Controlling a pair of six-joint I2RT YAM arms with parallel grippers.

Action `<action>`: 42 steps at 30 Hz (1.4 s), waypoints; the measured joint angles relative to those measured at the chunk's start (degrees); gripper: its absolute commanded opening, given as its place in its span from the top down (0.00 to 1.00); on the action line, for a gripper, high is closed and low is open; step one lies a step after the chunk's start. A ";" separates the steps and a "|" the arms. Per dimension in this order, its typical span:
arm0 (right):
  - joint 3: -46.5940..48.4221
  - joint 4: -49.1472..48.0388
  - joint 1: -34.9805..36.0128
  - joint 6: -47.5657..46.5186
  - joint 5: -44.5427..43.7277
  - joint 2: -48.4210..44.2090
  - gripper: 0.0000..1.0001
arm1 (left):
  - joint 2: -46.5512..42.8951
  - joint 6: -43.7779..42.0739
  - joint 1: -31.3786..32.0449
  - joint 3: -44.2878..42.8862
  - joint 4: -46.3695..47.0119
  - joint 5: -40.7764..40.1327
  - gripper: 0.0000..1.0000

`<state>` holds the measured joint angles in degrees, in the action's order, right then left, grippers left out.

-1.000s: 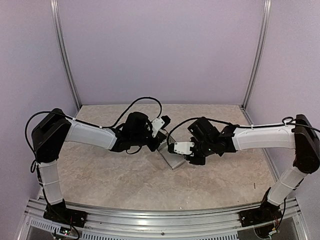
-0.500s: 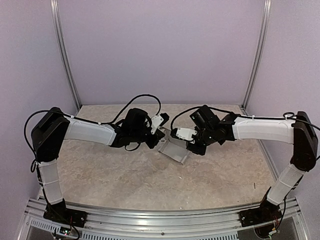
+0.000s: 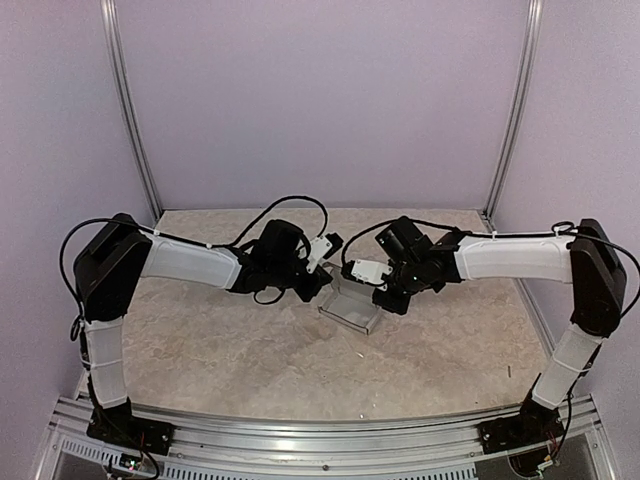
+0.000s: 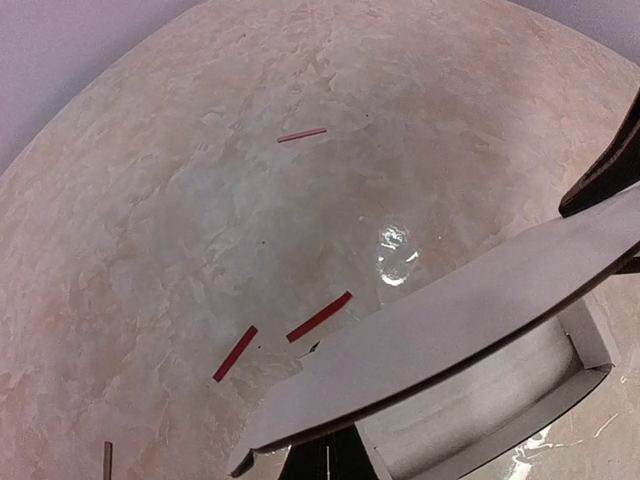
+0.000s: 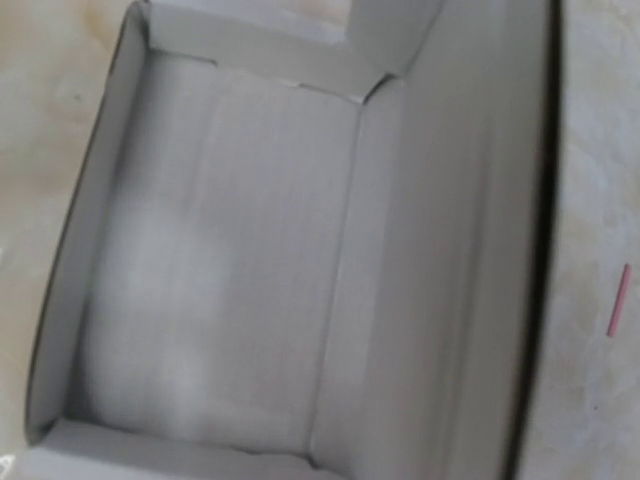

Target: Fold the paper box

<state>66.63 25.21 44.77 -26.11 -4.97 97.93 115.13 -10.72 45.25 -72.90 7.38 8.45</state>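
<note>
The paper box point(image 3: 350, 308) lies mid-table between both grippers, a pale grey tray with its lid flap raised. In the left wrist view the flap point(image 4: 470, 320) slants over the open tray point(image 4: 500, 400). My left gripper point(image 4: 326, 462) shows as two dark fingers pressed together at the flap's near edge, with their tips hidden under the card. From above, the left gripper point(image 3: 322, 280) meets the box's back left corner. My right gripper point(image 3: 378, 292) is at the box's right side. The right wrist view is filled by the box's inside point(image 5: 250, 250), and no fingers show there.
Thin red strips point(image 4: 319, 316) point(image 4: 235, 353) point(image 4: 301, 134) lie on the marbled table beside the box, and one pink strip point(image 5: 619, 300) shows past the lid. A small dark scrap point(image 3: 508, 372) lies at the front right. Walls and metal posts close in the table.
My right gripper has shifted slightly back. The lid flap has risen from lying nearly flat to standing up over the tray.
</note>
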 measured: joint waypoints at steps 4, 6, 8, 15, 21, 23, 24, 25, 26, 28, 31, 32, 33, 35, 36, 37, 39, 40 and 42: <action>-1.62 -1.57 0.00 -0.11 0.26 0.00 0.74 | 0.46 0.37 0.09 0.00 0.50 0.22 1.00; -2.16 -2.01 0.00 -0.22 0.33 0.00 0.75 | 0.87 0.57 0.15 0.00 1.03 0.31 1.00; -2.51 -2.40 0.00 -0.39 0.48 0.00 0.75 | 1.29 0.94 0.17 0.00 1.75 0.35 1.00; -2.99 -2.73 0.00 -1.03 1.14 0.00 0.75 | 1.55 1.90 0.42 0.24 3.04 0.17 1.00; -3.87 -2.97 0.24 -1.70 1.33 -0.15 0.75 | 1.55 2.56 0.92 1.79 5.57 -0.35 1.00; -4.17 -3.02 0.50 -1.88 1.31 -0.22 0.75 | 1.55 2.93 1.16 2.45 6.75 -0.66 1.00; -4.31 -3.08 0.68 -1.95 1.31 -0.22 0.75 | 1.55 3.13 1.27 2.75 7.28 -0.87 1.00; -4.42 -3.23 0.87 -2.01 1.16 -0.22 0.74 | 1.55 3.30 1.36 2.97 7.69 -1.09 1.00; -4.46 -3.26 1.05 -2.12 1.09 -0.22 0.75 | 1.55 3.56 1.46 3.21 8.13 -1.40 1.00; -4.48 -3.26 1.40 -2.32 0.85 -0.22 0.75 | 1.55 4.13 1.70 3.63 8.81 -1.90 1.00; -4.85 -3.50 1.92 -2.56 0.26 -0.37 0.74 | 1.55 4.63 2.23 4.48 10.12 -3.08 1.00; -5.03 -3.61 2.12 -2.62 0.02 -0.44 0.74 | 1.53 4.81 2.43 4.90 10.71 -3.56 1.00; -5.20 -3.67 2.21 -2.73 -0.24 -0.55 0.75 | 1.51 4.92 2.54 5.27 11.23 -3.89 1.00; -5.49 -3.93 2.67 -2.84 -0.68 -0.66 0.75 | 1.40 5.05 2.84 6.14 12.31 -4.59 1.00; -5.68 -4.07 2.97 -2.97 -1.03 -0.74 0.75 | 1.20 5.07 3.02 6.84 13.00 -4.98 1.00; -5.84 -4.09 3.39 -3.08 -1.49 -0.83 0.75 | 0.90 5.05 3.23 7.69 13.73 -5.38 1.00; -6.16 -4.15 4.20 -3.48 -2.14 -1.01 0.75 | 0.04 4.92 3.54 9.94 15.54 -5.88 1.00; -6.43 -4.31 4.72 -3.80 -2.56 -1.16 0.75 | -0.48 4.81 3.67 11.34 16.61 -6.01 1.00; -7.02 -4.72 5.92 -4.66 -3.41 -1.42 0.75 | -1.70 4.39 3.96 14.08 18.53 -6.34 1.00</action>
<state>59.61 20.49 50.70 -30.76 -8.38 96.51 113.43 -6.33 49.21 -58.83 25.91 2.11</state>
